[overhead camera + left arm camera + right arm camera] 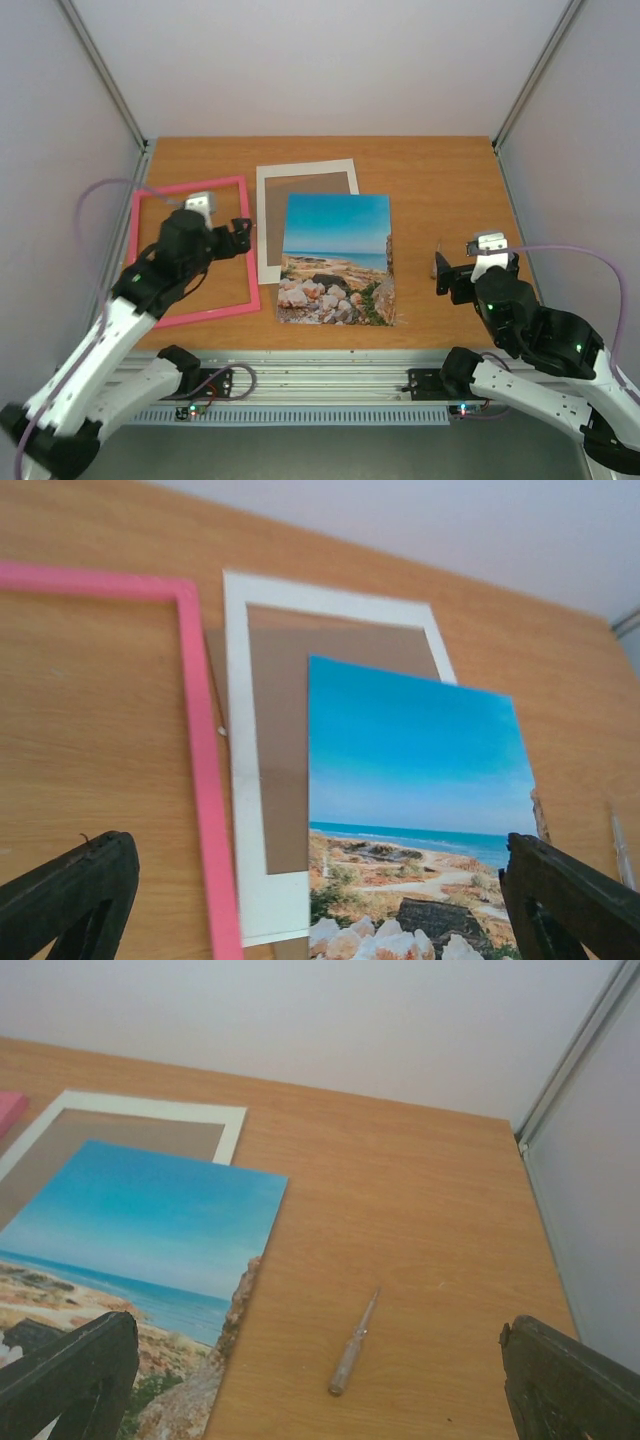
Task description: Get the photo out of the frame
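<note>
The photo, a seaside print, lies flat on the table at the centre, outside the frame. It partly overlaps the white mat and brown board. The pink frame lies empty to the left, with bare table showing through it. My left gripper is open and empty over the frame's right rail. In the left wrist view the frame, mat and photo lie side by side between my wide-open left gripper. My right gripper is open and empty to the right of the photo.
A small clear pen-like tool lies on the wood between the right gripper's fingers, just right of the photo. Grey walls enclose the table on the left, back and right. The metal rail runs along the near edge.
</note>
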Controlling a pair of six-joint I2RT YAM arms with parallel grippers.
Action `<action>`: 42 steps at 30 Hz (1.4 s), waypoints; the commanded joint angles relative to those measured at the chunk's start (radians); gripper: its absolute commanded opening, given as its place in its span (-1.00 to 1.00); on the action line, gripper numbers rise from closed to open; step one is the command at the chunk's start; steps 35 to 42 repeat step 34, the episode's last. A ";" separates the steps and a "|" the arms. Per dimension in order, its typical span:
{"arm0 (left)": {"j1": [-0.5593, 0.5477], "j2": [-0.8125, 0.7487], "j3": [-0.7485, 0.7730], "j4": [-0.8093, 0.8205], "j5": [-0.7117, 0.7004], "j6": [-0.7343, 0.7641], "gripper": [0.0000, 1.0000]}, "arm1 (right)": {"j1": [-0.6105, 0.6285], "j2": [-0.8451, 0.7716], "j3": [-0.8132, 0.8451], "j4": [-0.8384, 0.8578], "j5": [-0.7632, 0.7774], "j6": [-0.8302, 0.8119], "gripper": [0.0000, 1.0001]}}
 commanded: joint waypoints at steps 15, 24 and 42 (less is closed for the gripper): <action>0.003 -0.738 -0.065 -0.294 -0.364 0.242 0.99 | -0.001 -0.084 -0.086 0.028 0.030 0.047 0.97; 0.003 -0.770 -0.111 -0.325 -0.369 0.243 0.99 | -0.001 -0.049 -0.077 0.016 0.052 0.074 0.97; 0.003 -0.759 -0.115 -0.325 -0.363 0.230 0.99 | -0.001 -0.103 -0.088 0.029 0.030 0.061 0.97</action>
